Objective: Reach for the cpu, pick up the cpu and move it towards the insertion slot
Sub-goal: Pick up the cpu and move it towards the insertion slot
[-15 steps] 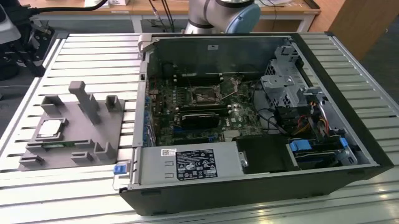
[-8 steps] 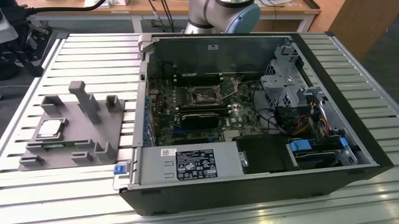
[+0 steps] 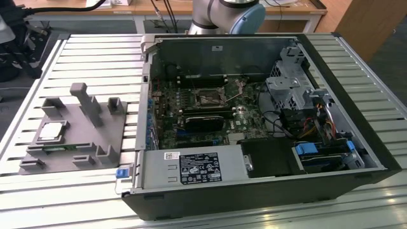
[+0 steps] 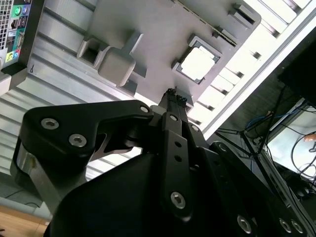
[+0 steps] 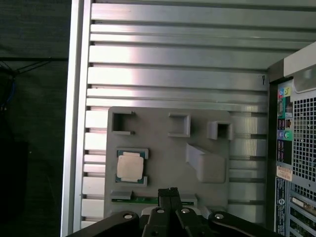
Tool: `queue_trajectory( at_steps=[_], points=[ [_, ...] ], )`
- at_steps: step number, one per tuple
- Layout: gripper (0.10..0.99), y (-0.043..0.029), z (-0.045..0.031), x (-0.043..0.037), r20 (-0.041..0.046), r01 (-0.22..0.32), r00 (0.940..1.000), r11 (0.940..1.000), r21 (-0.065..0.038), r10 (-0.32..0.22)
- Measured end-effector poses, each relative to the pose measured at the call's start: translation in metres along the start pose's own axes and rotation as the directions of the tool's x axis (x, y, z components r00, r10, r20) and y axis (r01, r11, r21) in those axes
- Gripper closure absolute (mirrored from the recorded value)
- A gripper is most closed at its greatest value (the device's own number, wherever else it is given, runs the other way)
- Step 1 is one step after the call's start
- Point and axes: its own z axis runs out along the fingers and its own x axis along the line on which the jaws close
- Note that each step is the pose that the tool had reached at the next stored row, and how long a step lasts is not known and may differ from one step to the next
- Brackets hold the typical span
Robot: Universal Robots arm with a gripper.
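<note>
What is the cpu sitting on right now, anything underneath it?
The cpu lies in a shallow square recess of the grey plastic holder, which rests on the slatted table. The recess floor beneath it is covered.

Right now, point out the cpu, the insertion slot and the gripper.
cpu [image 5: 130, 167]: first wrist view, centre of its silver top.
insertion slot [image 3: 208, 98]: exterior view, middle of the dark socket.
gripper [image 5: 169, 192]: first wrist view, where its shut fingertips meet.
</note>
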Motion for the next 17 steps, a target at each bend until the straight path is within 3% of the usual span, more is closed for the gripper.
queue_trajectory(
  at_steps=[17],
  points=[
    [0.980,0.0001,0.0004,0.0065,0.0000,0.000,1.0000,1.0000,0.000,0.000]
  ],
)
